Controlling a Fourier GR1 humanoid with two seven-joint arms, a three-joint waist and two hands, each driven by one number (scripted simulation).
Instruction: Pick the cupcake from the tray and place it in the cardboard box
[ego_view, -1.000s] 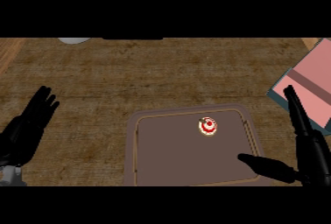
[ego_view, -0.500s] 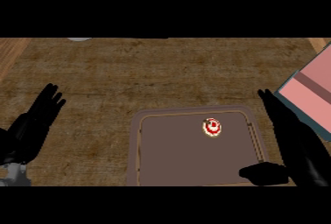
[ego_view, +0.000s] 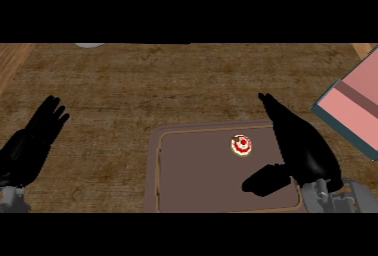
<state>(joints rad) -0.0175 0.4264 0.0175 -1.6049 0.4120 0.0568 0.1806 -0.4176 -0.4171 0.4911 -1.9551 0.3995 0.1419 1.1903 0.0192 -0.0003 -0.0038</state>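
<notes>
Cupcake (ego_view: 241, 144): on the tray, right of its middle, toward the far rim; seen from straight above as a small round with red and white rings; no long axis or facing to tell.
Tray (ego_view: 192, 175): brown, raised rim; near edge cut off at the bottom, right rim partly hidden by the right arm.
Cardboard box (ego_view: 354, 107): pink inside, dark rim, tilted; mostly cut off at the right edge.
Writing: none readable.
Right robot hand (ego_view: 299, 145): over the tray's right side, just beside the cupcake, apart from it; fingers straight and together, thumb spread.
Left robot hand (ego_view: 37, 137): over the worktop (ego_view: 170, 85) at the left, fingers straight, holding nothing.
</notes>
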